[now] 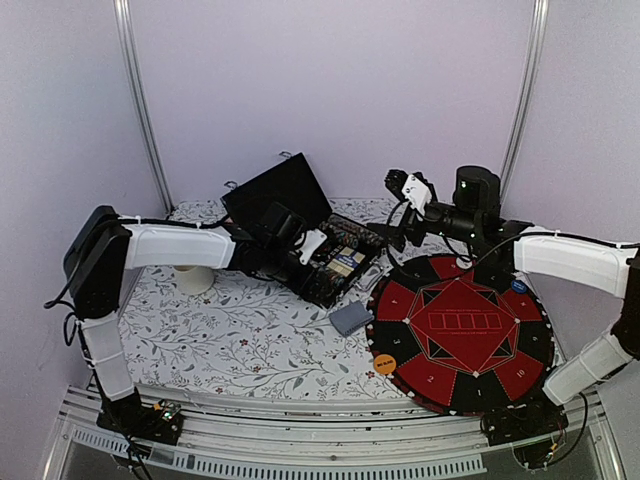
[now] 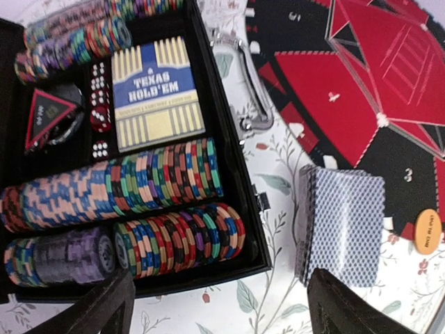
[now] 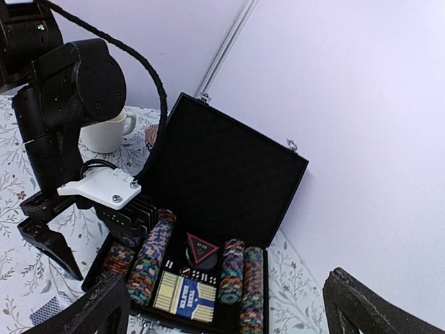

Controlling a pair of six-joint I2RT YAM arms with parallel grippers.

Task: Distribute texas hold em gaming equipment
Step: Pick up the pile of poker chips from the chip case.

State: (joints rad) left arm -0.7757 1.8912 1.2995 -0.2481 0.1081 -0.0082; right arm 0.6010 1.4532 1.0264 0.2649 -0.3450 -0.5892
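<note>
The open black case (image 1: 300, 285) holds rows of multi-coloured poker chips (image 2: 160, 181), dice and a blue Texas Hold'em card box (image 2: 156, 94). A deck of grey-blue-backed playing cards (image 2: 344, 223) lies on the floral cloth beside the case, next to the round red-and-black game mat (image 1: 460, 330). An orange button disc (image 1: 385, 364) sits on the mat's left rim and a blue one (image 1: 518, 286) on its far right. My left gripper (image 2: 222, 313) hovers open over the case's near edge, nothing between its fingers. My right gripper (image 1: 400, 183) is raised behind the mat, open and empty.
A cream cup (image 1: 195, 280) stands left of the case, under the left arm. The case lid (image 1: 275, 195) stands upright at the back. Purple walls enclose the table on three sides.
</note>
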